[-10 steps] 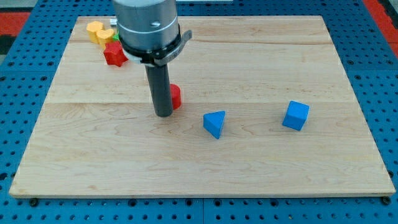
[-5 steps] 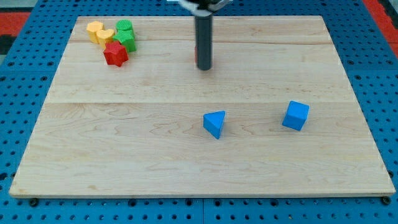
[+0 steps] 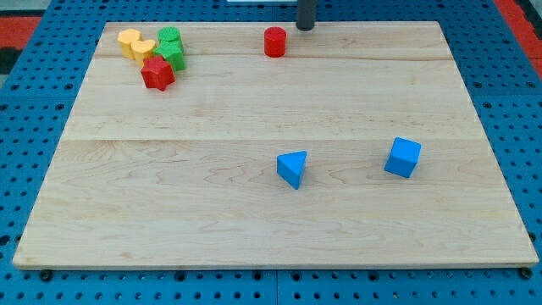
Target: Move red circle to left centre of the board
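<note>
**Risk of a Glancing Push Near the Top Edge**

Saw the red circle close to the top edge of the board, about midway across, upright and touching nothing. Found my tip just beside it, toward the view's upper right, apart from it by a thin gap (or so judged; hard to be sure at this angle). Held nothing, naturally: only a plain rod, with nothing to open or close, and cut off above by the picture's top.

Judged the task far from finished, with the left centre of the board well away, down and to the view's left.

Feared first a glancing contact. Would probably have lost the round block by pushing off its middle line, letting it slip aside around the rod. Needed therefore a line straight through its centre toward the goal.

Feared second the cluster in the top left corner: two yellow blocks, two green blocks and a red star, all touching or nearly so. By steering too flat to the left, would likely have driven the circle into the red star and scattered the group.

Feared third the top edge itself. Could have sent the circle off the board with any push upward from there.

Expected no trouble from the blue triangle or the blue cube, both well apart in the lower right part.
</note>
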`<state>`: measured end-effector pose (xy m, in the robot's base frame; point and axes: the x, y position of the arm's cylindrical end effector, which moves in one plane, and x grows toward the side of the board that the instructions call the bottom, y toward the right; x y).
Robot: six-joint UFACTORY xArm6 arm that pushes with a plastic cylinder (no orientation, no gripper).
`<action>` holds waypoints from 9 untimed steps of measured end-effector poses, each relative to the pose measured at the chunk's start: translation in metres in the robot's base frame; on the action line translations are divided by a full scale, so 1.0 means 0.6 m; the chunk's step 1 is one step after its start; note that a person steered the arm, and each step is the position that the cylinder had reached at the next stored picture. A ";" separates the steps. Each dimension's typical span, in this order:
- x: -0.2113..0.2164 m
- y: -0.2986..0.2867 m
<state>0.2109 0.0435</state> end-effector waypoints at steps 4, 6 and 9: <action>0.060 -0.161; 0.149 -0.235; 0.351 -0.138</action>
<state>0.4217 -0.0392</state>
